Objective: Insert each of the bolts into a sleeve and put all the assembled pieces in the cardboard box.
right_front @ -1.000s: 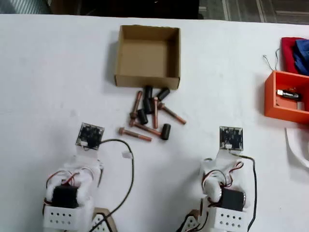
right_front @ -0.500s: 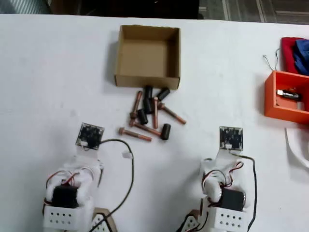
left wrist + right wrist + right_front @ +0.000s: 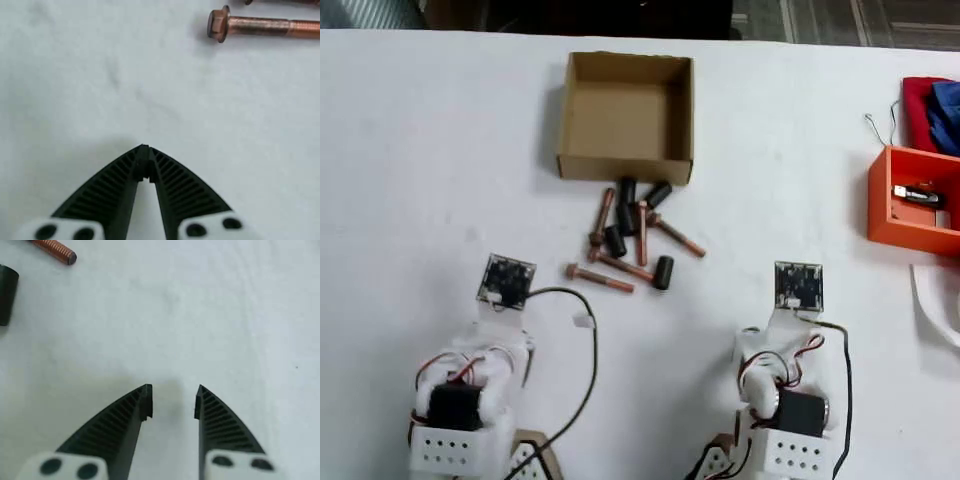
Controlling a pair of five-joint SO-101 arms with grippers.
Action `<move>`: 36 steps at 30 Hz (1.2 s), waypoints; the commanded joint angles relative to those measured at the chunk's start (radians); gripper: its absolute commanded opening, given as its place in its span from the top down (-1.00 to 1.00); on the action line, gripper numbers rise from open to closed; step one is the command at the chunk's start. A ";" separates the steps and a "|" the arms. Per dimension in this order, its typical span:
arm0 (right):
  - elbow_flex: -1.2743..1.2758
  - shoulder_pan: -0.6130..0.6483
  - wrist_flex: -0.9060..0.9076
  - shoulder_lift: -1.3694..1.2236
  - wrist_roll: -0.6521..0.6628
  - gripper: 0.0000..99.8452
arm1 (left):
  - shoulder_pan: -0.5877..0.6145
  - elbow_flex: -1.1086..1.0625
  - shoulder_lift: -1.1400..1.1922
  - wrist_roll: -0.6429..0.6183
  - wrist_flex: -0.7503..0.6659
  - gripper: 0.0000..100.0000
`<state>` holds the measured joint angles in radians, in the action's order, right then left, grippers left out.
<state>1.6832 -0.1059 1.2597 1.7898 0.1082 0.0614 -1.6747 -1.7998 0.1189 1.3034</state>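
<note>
Several copper bolts (image 3: 600, 277) and black sleeves (image 3: 663, 272) lie in a loose pile just in front of the open cardboard box (image 3: 579, 110), which holds nothing. Both arms rest near the table's front edge, short of the pile. My left gripper (image 3: 144, 160) is shut with nothing in it, over bare table, and one copper bolt (image 3: 260, 26) lies ahead of it. My right gripper (image 3: 172, 402) is open over bare table; a bolt's threaded tip (image 3: 54, 250) and a black sleeve (image 3: 7, 294) lie ahead of it.
An orange bin (image 3: 895, 220) with a small item inside stands at the right edge, with red and blue cloth (image 3: 930, 105) behind it. A black cable (image 3: 582, 370) loops from the left arm. White table stretches left of the box.
</note>
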 commanded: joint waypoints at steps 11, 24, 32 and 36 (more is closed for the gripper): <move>0.009 0.203 -0.082 0.008 0.005 0.71 | -0.008 -0.019 -0.025 0.006 -0.014 0.95; -0.210 0.288 -0.317 0.001 0.012 0.71 | -0.008 -0.019 -0.025 0.006 -0.014 0.95; -0.781 0.406 -0.054 -0.363 0.041 0.71 | -0.008 -0.019 -0.025 0.006 -0.014 0.95; -1.111 0.414 0.090 -0.857 -0.034 0.70 | -0.008 -0.019 -0.025 0.006 -0.014 0.95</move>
<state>0.8408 0.2961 1.2505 1.3126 0.1297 0.0614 -1.6747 -1.7998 0.1189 1.3034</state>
